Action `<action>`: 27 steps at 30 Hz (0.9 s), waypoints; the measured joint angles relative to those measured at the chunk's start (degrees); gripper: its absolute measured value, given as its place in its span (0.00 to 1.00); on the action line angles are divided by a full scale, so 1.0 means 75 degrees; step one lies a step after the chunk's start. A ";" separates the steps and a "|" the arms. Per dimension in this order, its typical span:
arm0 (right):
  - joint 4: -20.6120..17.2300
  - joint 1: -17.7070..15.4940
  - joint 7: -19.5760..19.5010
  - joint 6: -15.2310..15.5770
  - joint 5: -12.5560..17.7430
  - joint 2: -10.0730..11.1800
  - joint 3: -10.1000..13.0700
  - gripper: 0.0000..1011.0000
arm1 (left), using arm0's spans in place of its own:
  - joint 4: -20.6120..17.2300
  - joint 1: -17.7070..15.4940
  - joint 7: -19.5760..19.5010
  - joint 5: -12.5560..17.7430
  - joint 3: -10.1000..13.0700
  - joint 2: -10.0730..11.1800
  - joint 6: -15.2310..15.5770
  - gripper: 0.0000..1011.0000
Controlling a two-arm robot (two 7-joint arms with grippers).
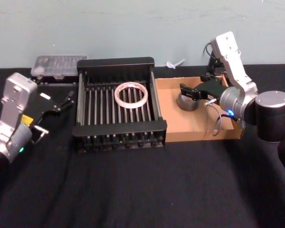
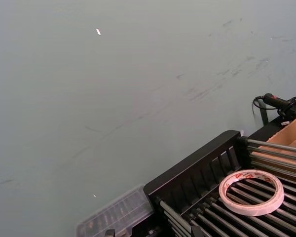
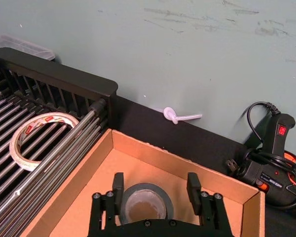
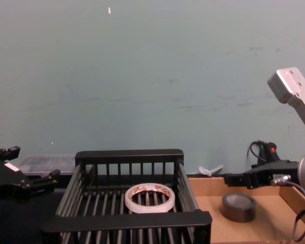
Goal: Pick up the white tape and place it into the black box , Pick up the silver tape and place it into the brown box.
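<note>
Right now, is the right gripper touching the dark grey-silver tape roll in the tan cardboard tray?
Apart. The chest view shows the right gripper open above the dark grey-silver tape roll, which rests on the tan cardboard tray floor, with a clear gap between.

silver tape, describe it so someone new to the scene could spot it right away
Find the brown box, the tan cardboard tray right of the black box. The silver tape lies flat on its floor, with the right end effector open above it. It is small, thick and dark grey, unlike the wide white tape in the crate.
</note>
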 joint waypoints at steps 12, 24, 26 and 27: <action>-0.0002 0.0000 0.0000 -0.0001 0.0008 0.0000 0.0000 0.99 | 0.0000 0.0000 0.0000 0.0000 0.0000 0.0000 0.0000 0.99; -0.0595 -0.0365 0.0093 -0.0245 0.0006 0.0071 0.0317 0.99 | 0.0000 0.0000 0.0000 0.0000 0.0000 0.0000 0.0000 0.99; -0.0915 -0.0578 0.0118 -0.0374 0.0014 0.0137 0.0424 0.99 | 0.0000 0.0000 0.0000 0.0000 0.0000 0.0000 0.0000 0.99; -0.1023 -0.0662 0.0122 -0.0423 0.0014 0.0165 0.0456 0.99 | 0.0000 0.0000 0.0000 0.0000 0.0000 0.0000 0.0000 0.99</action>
